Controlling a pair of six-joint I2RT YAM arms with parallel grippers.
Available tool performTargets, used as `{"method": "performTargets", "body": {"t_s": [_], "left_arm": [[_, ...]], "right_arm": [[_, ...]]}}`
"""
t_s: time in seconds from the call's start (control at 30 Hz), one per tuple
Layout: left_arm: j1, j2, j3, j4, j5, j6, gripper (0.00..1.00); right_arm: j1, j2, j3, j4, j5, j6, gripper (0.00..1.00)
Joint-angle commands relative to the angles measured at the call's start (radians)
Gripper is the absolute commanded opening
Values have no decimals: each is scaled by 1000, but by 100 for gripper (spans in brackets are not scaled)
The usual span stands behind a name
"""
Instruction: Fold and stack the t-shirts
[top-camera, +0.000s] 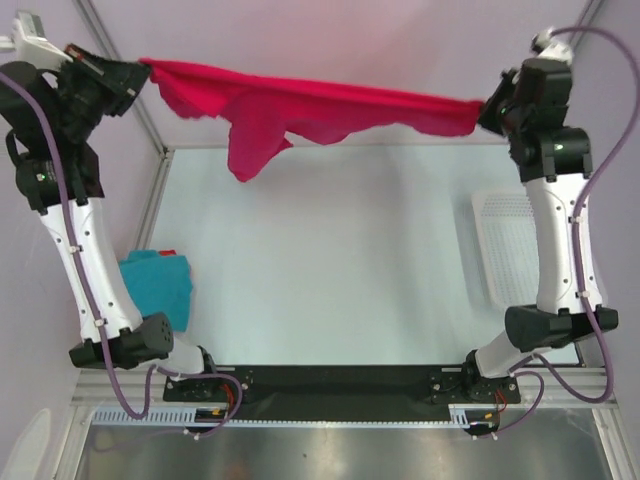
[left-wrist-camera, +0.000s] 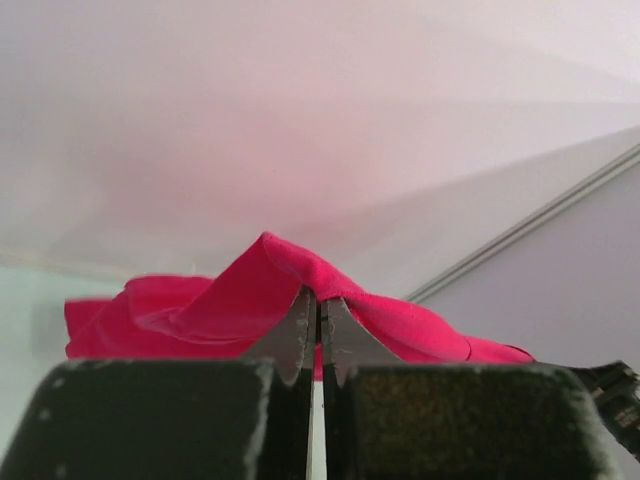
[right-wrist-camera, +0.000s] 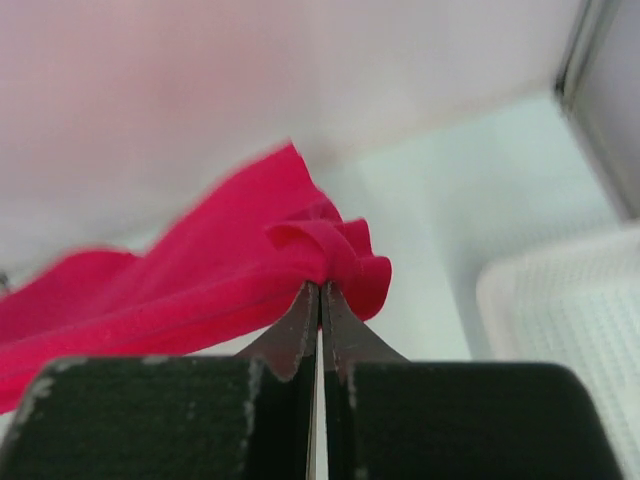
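Note:
A crimson-pink t-shirt (top-camera: 300, 110) hangs stretched in the air across the back of the table, a fold drooping near its left third. My left gripper (top-camera: 140, 72) is shut on its left end, the cloth (left-wrist-camera: 250, 300) bunched over the closed tips (left-wrist-camera: 320, 300). At the other end my right gripper (top-camera: 484, 112) is shut on the shirt (right-wrist-camera: 200, 280), with cloth pinched at the tips (right-wrist-camera: 321, 290). A teal-blue t-shirt (top-camera: 160, 285) lies folded at the table's left edge, beside the left arm, with a sliver of orange cloth (top-camera: 165, 252) at its top.
A white mesh basket (top-camera: 510, 245) lies on the table at the right, partly behind the right arm, and shows in the right wrist view as a white mesh basket (right-wrist-camera: 570, 320). Metal frame rails (top-camera: 150, 200) border the table's left side.

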Motion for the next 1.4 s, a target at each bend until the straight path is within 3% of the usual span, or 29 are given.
{"method": "performTargets", "body": {"t_s": [0.0, 0.07, 0.17, 0.33, 0.5, 0.9, 1.37], "left_arm": [[10, 7, -264, -29, -44, 124, 0], [4, -34, -416, -27, -35, 144, 0], [-9, -89, -629, 3, -15, 164, 0], [-33, -244, -954, 37, 5, 187, 0], [-33, -375, -1148, 23, 40, 201, 0], [-33, -616, -1378, -58, 189, 155, 0], [-33, -686, -1340, -129, 221, 126, 0]], "right_arm": [[31, -37, -407, 16, 6, 5, 0], [49, -86, -592, 66, -37, 29, 0], [72, -105, -743, 65, -55, 38, 0], [159, -168, -898, 47, -32, 60, 0], [212, -238, -996, -7, 8, 84, 0], [230, -421, -1115, -154, 126, 132, 0], [230, -442, -1124, -207, 130, 141, 0]]}}
